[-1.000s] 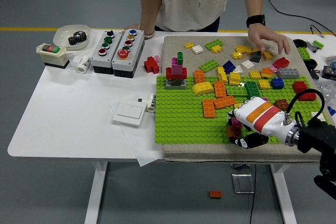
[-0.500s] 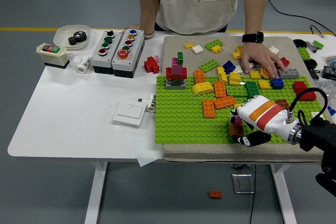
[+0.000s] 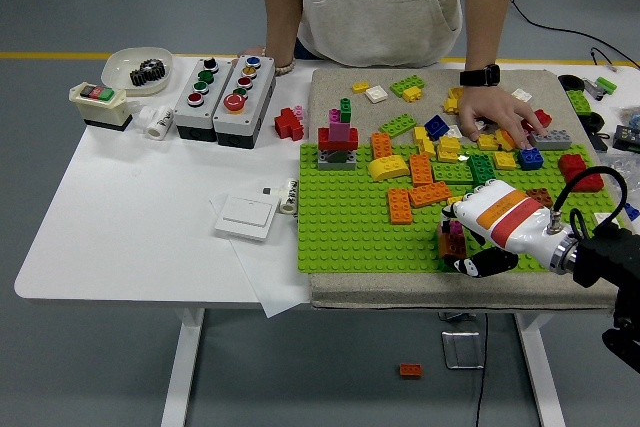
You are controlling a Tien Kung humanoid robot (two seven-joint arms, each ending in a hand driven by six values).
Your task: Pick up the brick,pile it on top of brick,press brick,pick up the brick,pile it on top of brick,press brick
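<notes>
Head view: 1 right hand [image 3: 480, 232], fingers curled on 1 small brick stack [image 3: 451, 242], green baseplate [image 3: 350, 232].

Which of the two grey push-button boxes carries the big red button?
The right button box, nearest the green baseplate; its front button is large and red. The left button box has only small buttons.

A white hand [image 3: 487, 232] banded in orange and red, with black fingers [image 3: 484, 264], is seen on a bright green studded plate [image 3: 345, 227]. Brown and magenta bricks [image 3: 451, 238] are seen right at the fingers. Beyond the fingers, orange bricks [image 3: 418, 184], a yellow brick [image 3: 385, 167] and a red, pink and green stack [image 3: 337, 134] are shown.
</notes>
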